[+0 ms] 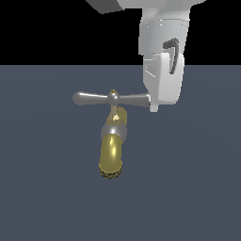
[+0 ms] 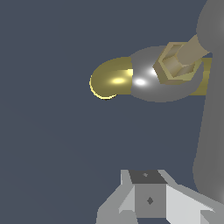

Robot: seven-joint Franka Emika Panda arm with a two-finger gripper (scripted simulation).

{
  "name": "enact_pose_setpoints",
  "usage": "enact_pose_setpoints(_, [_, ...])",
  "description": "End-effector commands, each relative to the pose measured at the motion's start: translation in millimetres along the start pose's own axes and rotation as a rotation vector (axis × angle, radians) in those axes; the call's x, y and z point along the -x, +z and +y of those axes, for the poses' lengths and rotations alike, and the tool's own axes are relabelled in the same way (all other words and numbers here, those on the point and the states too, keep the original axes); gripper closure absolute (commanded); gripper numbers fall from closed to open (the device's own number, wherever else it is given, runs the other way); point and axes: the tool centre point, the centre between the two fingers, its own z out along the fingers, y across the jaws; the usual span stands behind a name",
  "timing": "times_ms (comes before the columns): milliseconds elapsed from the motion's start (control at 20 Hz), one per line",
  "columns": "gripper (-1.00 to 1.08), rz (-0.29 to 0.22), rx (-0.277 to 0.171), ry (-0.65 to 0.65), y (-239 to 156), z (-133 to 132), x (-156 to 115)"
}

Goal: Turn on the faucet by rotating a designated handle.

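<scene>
Slate-blue counter point(image 1: 47, 197) fills the lower part of the exterior view beneath a black background; the same flat surface lies behind everything in the wrist view.

Gripper point(image 1: 154, 107): the white body of the arm's end descends from the top of the exterior view, and its lowest tip sits at the end of the handle on the exterior view's right, touching it or just beside it. In the wrist view only 1 pale grey finger point(image 2: 148, 197) with a dark inner pad is clearly seen; whether the gripper is parted or closed, and whether it grips anything, cannot be told from either view.

Handle point(image 1: 94, 99): a slim silver crossbar lying level, with a rounded bulb at the end on the exterior view's left, a central ball hub and a small brass tip on top. Its other end meets the gripper. In the wrist view the handle point(image 2: 210, 131) appears as a broad blurred grey bar very close to the camera.

Faucet point(image 1: 112, 150): standing on the counter directly below the hub, it has a silver collar and a brass-gold curved spout ending in a rough dark rim. The wrist view shows the faucet point(image 2: 113, 78) from above, with gold spout, silver dome and a hexagonal brass nut.
</scene>
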Motion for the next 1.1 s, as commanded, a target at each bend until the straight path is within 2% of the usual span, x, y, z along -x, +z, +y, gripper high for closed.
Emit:
enact_pose_setpoints(0, [1.08, 0.001, 0.000, -0.003, 0, 0, 0])
enact_pose_setpoints(300, [1.08, 0.001, 0.000, -0.002, 0, 0, 0])
enact_pose_setpoints(1050, [1.08, 0.001, 0.000, -0.002, 0, 39, 3])
